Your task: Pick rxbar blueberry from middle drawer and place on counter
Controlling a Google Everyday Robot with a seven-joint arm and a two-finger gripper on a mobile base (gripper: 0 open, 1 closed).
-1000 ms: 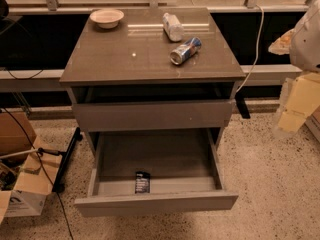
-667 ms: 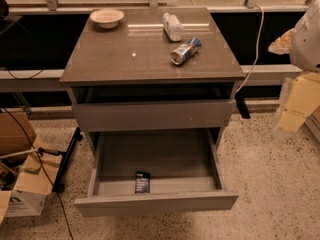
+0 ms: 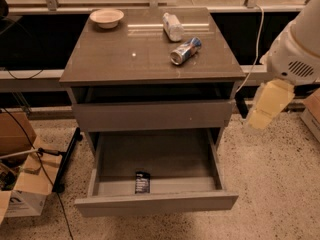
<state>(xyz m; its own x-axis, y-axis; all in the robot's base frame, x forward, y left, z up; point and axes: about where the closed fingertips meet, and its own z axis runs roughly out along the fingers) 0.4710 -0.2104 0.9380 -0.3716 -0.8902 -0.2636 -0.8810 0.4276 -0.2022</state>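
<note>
The rxbar blueberry (image 3: 142, 182), a small dark bar with pale lettering, lies flat on the bottom of the pulled-out middle drawer (image 3: 155, 203), close to its front wall and a little left of centre. The counter (image 3: 125, 59) is the glossy grey-brown top of the cabinet. My gripper (image 3: 257, 116) is at the pale cream end of the white arm. It hangs in the air to the right of the cabinet, level with the closed drawer front. It is well away from the bar and above the floor.
On the counter stand a white bowl (image 3: 106, 17) at the back left, a lying white bottle (image 3: 173, 26) and a lying blue-silver can (image 3: 185, 50). A closed drawer front (image 3: 150, 115) sits above the open drawer. Cardboard boxes (image 3: 22, 184) and cables lie on the floor at the left.
The arm's cream end has shifted a little to the left, closer to the cabinet's right side. The bar and the drawer have not moved.
</note>
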